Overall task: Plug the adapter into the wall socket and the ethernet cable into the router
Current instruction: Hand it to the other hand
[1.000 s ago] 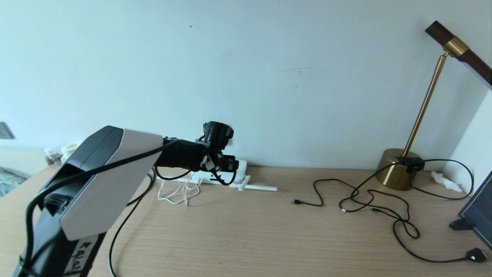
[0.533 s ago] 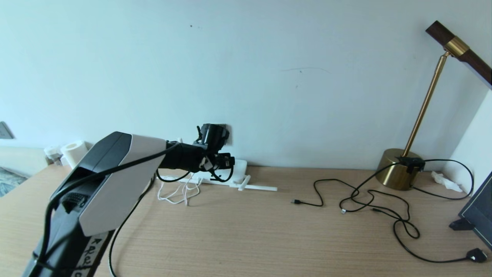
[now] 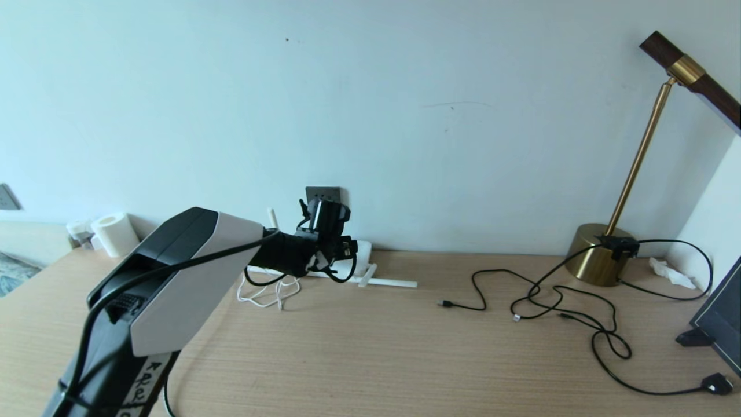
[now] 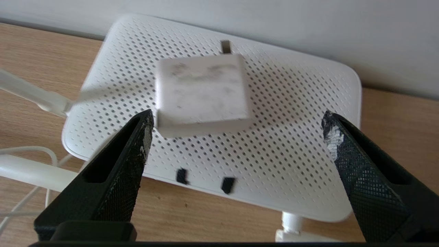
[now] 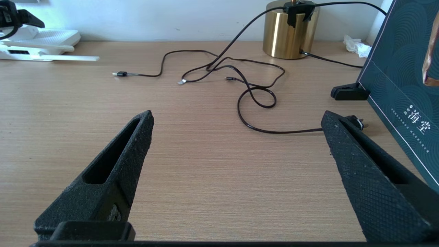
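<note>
The white router [image 4: 291,137] lies flat on the desk against the wall, with dark port slots on its near edge. On top of it rests the white adapter [image 4: 202,96], whose thin white cord [image 3: 266,292] is bundled on the desk beside it. My left gripper [image 4: 237,117] hovers open just above the router, and the adapter sits close to one fingertip. In the head view the gripper [image 3: 333,243] is below the dark grey wall socket [image 3: 322,194]. A short stretch of the black ethernet cable [image 3: 165,402] shows beside my left arm. My right gripper [image 5: 236,118] is open over bare desk.
A brass lamp [image 3: 602,255] stands at the back right, with thin black cords [image 3: 550,295] looping over the desk to a black plug [image 3: 716,383]. A dark board [image 3: 718,318] leans at the right edge. A paper roll [image 3: 114,233] sits at the back left.
My left arm has lowered. Its gripper sank from in front of the wall socket to just over the router, so the socket now shows. The right arm has not moved.
</note>
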Robot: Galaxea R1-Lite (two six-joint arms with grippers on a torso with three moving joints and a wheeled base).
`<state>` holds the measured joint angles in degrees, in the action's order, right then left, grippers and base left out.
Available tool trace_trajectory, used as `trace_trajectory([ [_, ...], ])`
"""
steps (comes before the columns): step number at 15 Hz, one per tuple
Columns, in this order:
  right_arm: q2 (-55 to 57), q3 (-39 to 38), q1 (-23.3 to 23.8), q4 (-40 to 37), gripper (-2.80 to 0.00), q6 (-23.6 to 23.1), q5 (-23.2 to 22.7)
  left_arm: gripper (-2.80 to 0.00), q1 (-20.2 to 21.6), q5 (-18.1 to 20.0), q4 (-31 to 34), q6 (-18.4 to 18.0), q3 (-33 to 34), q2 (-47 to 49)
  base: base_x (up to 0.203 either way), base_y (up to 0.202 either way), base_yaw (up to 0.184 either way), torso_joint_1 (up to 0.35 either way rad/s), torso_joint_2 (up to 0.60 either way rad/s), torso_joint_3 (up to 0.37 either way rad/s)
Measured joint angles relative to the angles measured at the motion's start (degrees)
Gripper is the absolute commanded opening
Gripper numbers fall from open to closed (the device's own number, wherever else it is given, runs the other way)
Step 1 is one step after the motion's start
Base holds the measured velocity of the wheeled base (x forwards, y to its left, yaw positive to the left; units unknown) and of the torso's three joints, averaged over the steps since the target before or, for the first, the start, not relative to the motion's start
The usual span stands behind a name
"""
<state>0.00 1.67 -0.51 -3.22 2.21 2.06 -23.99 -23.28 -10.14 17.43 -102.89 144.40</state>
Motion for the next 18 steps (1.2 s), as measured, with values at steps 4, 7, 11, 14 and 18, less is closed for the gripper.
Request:
trace_trajectory([
  [4, 0.0, 0.0, 0.0, 0.0, 0.0, 0.0, 0.0, 0.0, -0.2, -1.6, -9.4, -0.6, 4.6, 0.1, 0.0, 0.0, 0.0, 0.0, 0.0, 0.0],
  [7, 0.0, 0.0, 0.0, 0.0, 0.0, 0.0, 0.0, 0.0, -0.1, -4.3, -18.1, -3.0, 7.9, 0.3, 0.0, 0.0, 0.0, 0.0, 0.0, 0.0],
  [11, 0.0, 0.0, 0.0, 0.0, 0.0, 0.0, 0.0, 0.0, -0.5, -6.0, -25.9, -4.3, 12.7, 0.8, 0.0, 0.0, 0.0, 0.0, 0.0, 0.0],
  [14, 0.0, 0.0, 0.0, 0.0, 0.0, 0.0, 0.0, 0.0, -0.4, -6.2, -29.8, -4.4, 15.2, 1.1, 0.0, 0.0, 0.0, 0.0, 0.0, 0.0],
  [18, 0.0, 0.0, 0.0, 0.0, 0.0, 0.0, 0.0, 0.0, -0.4, -7.4, -31.6, -4.4, 15.1, 2.1, 0.0, 0.0, 0.0, 0.0, 0.0, 0.0],
])
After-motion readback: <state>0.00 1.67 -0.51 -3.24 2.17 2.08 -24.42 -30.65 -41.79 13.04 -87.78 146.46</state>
